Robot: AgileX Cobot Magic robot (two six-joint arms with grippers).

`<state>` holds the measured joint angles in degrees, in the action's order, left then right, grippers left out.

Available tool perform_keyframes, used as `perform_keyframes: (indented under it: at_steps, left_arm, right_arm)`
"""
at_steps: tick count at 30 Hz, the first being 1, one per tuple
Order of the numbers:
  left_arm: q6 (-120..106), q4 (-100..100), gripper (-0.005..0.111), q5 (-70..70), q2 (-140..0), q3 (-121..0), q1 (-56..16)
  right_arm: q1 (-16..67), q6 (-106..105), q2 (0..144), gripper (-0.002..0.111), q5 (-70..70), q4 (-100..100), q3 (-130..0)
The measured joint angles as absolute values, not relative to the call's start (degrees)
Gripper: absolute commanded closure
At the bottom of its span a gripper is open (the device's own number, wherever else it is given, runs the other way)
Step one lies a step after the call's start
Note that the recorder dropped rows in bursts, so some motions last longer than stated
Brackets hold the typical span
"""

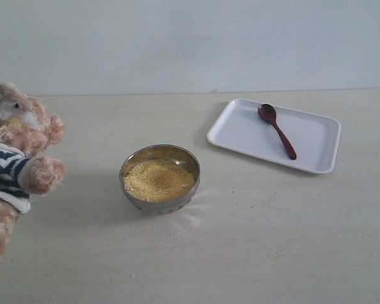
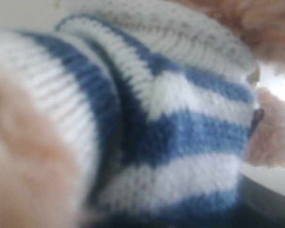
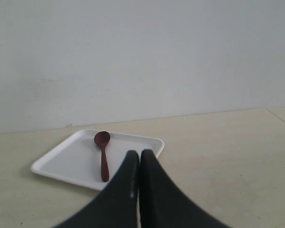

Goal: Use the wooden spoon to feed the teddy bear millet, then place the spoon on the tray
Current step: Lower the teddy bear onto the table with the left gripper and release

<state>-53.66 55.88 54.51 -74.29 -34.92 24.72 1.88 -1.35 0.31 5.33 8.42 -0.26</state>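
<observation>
We record the right gripper [image 3: 139, 154] empty with fingers [image 3: 128, 183] together, the spoon [image 3: 103, 156] on the tray [image 3: 61, 164] just beyond their tips; we cannot tell the left gripper's state behind the bear [image 2: 180, 118], and a loose hold could drop it onto the millet [image 1: 158, 180].

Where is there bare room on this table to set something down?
The beige tabletop nearer the camera than the round silvery metal bowl and flat white rectangular tray is bare. Tightest between bowl and fluffy light-brown teddy bear.
</observation>
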Motion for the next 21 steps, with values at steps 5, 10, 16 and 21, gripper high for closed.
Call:
perform_keyframes:
  at_steps: [5,10,16,21]
  left_arm:
    - [-53.7,55.9,0.1,52.5,-76.2,-34.9,23.0]
    - [-54.3,56.8,0.1,48.6,-81.1,-34.9,18.4]
    - [-57.4,60.5,0.1,44.6,-87.1,-34.9,14.7]
    - [-62.5,66.2,0.1,43.0,-92.0,-34.9,13.7]
  right_arm:
    - [1.9,-1.3,0.3,0.108,5.3,8.4,-0.3]
    - [1.9,-1.3,0.3,0.108,5.3,8.4,-0.3]
    - [1.9,-1.3,0.3,0.108,5.3,8.4,-0.3]
    - [1.9,-1.3,0.3,0.108,5.3,8.4,-0.3]
